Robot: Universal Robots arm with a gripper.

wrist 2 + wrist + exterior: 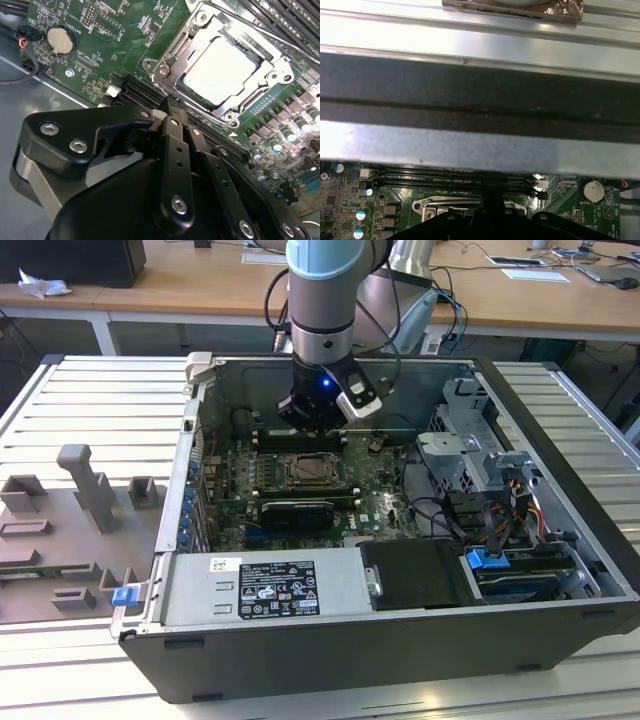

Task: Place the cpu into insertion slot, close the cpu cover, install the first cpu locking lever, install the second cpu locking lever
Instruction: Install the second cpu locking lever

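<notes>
The end effector (312, 422) hangs low inside the open computer case (560, 540), just behind the insertion slot (310, 472) as the exterior view shows it, over the long black memory slots (145, 95). In the second wrist view its fingers (175, 135) look pressed together with nothing between them, tip pointing toward the slot's near edge.

The cpu (220, 70) already sits in the insertion slot, pale top showing. The cpu cover (200, 37) appears to lie down around the chip with its window over it, though I can't tell if it is fully flat. Whether either locking lever is hooked is not clear from these views.

Risks from here, as a judgement:
- the closed tip is near the socket's metal frame and the memory slots; a small sideways error could scrape the green board (115, 30) or knock the tiny parts beside the socket
- pressing on a cover that isn't seated could shift the chip and bend the contacts under it
- a lever wire is thin and springy; pushed off-centre it could slip off the tip and snap back
- the case wall (480, 145) is close to the wrist in the first wrist view, so a tilt or retreat that way could hit it
- loose cables (440, 515) lie on the exterior view's right, well apart from the tip for now
</notes>
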